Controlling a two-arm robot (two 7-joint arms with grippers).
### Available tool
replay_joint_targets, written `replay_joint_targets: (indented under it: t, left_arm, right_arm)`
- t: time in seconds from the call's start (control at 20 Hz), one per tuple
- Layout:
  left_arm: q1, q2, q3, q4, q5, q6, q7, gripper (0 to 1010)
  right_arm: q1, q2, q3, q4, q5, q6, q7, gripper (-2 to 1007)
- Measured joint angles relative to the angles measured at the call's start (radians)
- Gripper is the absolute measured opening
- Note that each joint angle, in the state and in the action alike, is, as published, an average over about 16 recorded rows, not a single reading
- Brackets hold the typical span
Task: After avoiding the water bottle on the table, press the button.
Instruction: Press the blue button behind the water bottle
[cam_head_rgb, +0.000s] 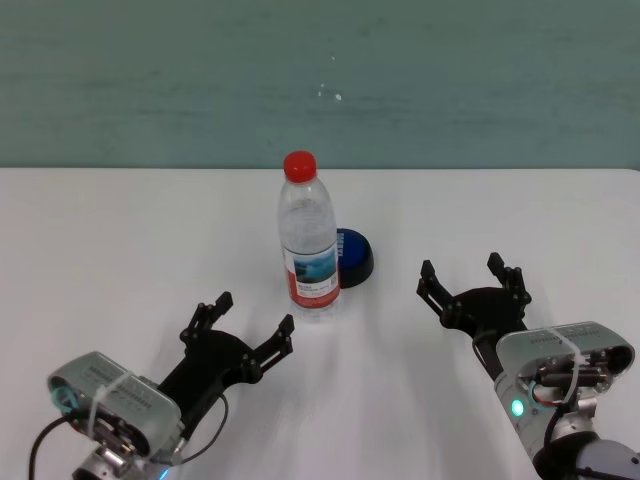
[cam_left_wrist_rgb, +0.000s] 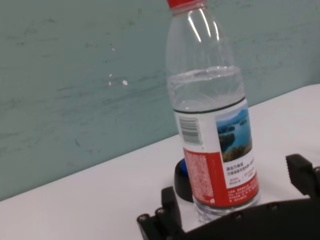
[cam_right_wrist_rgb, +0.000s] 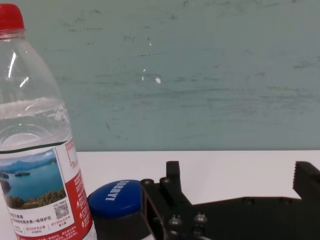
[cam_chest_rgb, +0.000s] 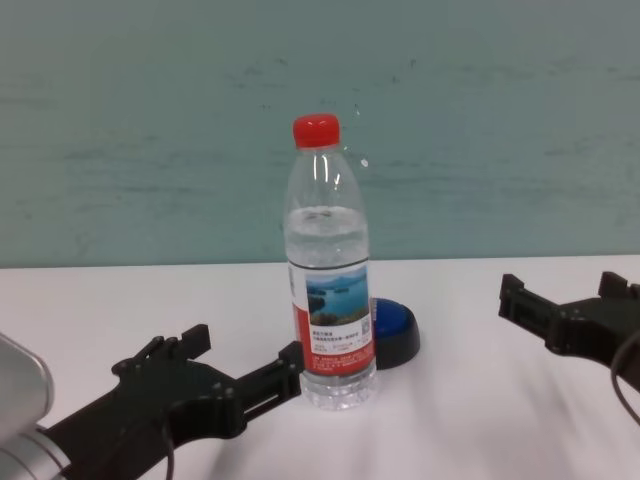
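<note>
The water bottle (cam_head_rgb: 307, 240) stands upright near the middle of the white table (cam_head_rgb: 120, 240), clear with a red cap and a red-and-white lake label. The blue button (cam_head_rgb: 352, 256) on its black base sits just behind the bottle and to its right, half hidden by it. My left gripper (cam_head_rgb: 248, 322) is open, low over the table, in front of the bottle and to its left. My right gripper (cam_head_rgb: 471, 279) is open too, to the right of the button and a little nearer. The bottle (cam_left_wrist_rgb: 212, 115) fills the left wrist view; bottle (cam_right_wrist_rgb: 37, 145) and button (cam_right_wrist_rgb: 118, 199) show in the right wrist view.
A teal wall (cam_head_rgb: 320, 80) rises along the table's far edge. Bare white tabletop stretches on both sides of the bottle and between the two grippers.
</note>
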Motion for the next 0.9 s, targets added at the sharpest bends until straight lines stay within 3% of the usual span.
replay_joint_targets:
  t: [0.25,0.5,0.9]
  left_arm:
    - [0.0,0.0,0.0,0.0,0.0,0.0,0.0,1000]
    - [0.0,0.0,0.0,0.0,0.0,0.0,0.0,1000]
    - [0.0,0.0,0.0,0.0,0.0,0.0,0.0,1000]
  right_arm:
    - [0.0,0.002,0.005,-0.009,0.002,0.006,0.012,1003]
    - [0.0,0.013,0.015,-0.04,0.003,0.021,0.043,1003]
    - [0.003,0.056,0.035,-0.128,0.006,0.076,0.147,1003]
